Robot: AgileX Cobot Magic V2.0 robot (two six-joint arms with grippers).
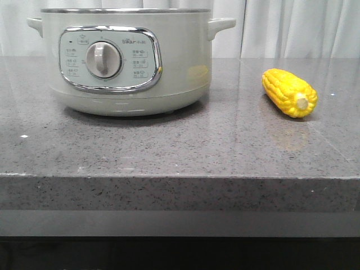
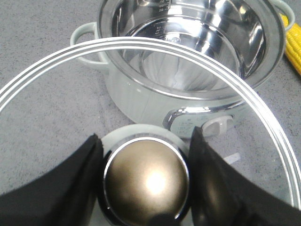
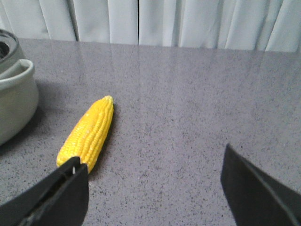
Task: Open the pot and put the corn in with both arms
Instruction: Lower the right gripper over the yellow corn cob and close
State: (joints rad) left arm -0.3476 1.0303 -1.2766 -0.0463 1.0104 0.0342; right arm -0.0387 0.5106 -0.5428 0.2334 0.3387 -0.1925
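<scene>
The pale grey-green pot (image 1: 124,62) stands at the back left of the counter, its dial facing me. In the left wrist view the pot (image 2: 141,99) is open and its steel inner bowl is empty. My left gripper (image 2: 146,174) is shut on the bronze knob (image 2: 146,181) of the glass lid (image 2: 141,44) and holds the lid above and beside the pot. The yellow corn (image 1: 289,93) lies on the counter right of the pot. My right gripper (image 3: 155,188) is open and empty above the counter, with the corn (image 3: 89,132) just beyond one fingertip (image 3: 56,197).
The grey speckled stone counter (image 1: 169,146) has its front edge near me. White curtains (image 3: 141,19) hang behind it. The pot's side handle (image 3: 19,75) is close to the corn in the right wrist view. Neither arm shows in the front view.
</scene>
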